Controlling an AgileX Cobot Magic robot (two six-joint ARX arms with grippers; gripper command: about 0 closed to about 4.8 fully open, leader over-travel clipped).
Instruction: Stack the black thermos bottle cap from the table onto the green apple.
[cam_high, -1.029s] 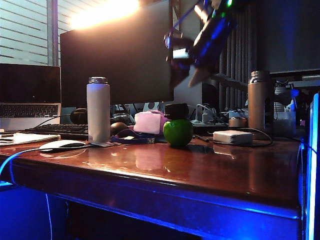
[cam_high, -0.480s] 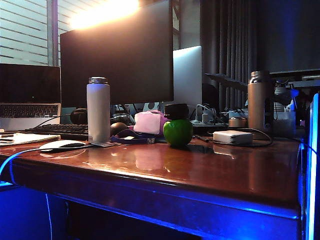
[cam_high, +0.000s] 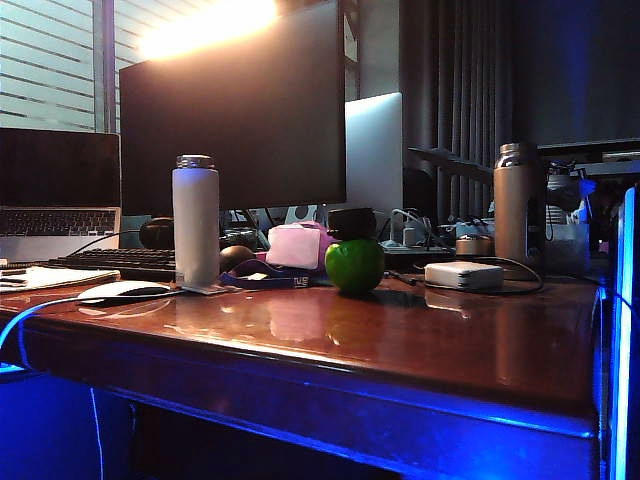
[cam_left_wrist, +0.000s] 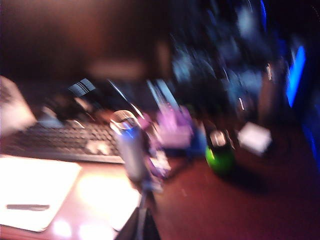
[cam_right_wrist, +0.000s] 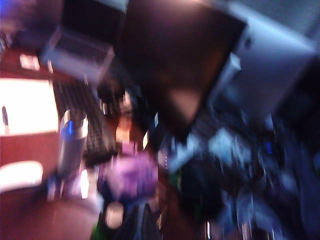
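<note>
One look at the exterior view and you'd call this basically done: the black thermos bottle cap (cam_high: 351, 222) is sitting on top of the green apple (cam_high: 354, 265), upright as far as I can tell, and the apple rests on the tabletop (cam_high: 400, 340) a bit back from the front edge. Nothing is touching the pair. You've got no arm in that view at all, so judging by that, all that's left is parking the arms and hoping the cap doesn't slide off that rounded top.

Both wrist views are badly blurred. In the left wrist view you can just make out the apple (cam_left_wrist: 219, 159) with the dark cap (cam_left_wrist: 218, 139) on it, well away from the left pincer (cam_left_wrist: 140, 227), whose dark tips show at the frame edge; I can't tell if it's open or closed. The right pincer (cam_right_wrist: 142, 225) is only a dark smear in its own view, but it reads as closed and empty, nowhere near the stack.

Clutter-wise, you've got a pink boxy thing (cam_high: 295, 245) just beside the apple, a white bottle (cam_high: 196, 219) further off, a tan bottle (cam_high: 511, 203) and a white adapter (cam_high: 463, 274) on the other side, plus a keyboard (cam_high: 120, 262) and mouse (cam_high: 123, 290). None of it blocks anything now.
</note>
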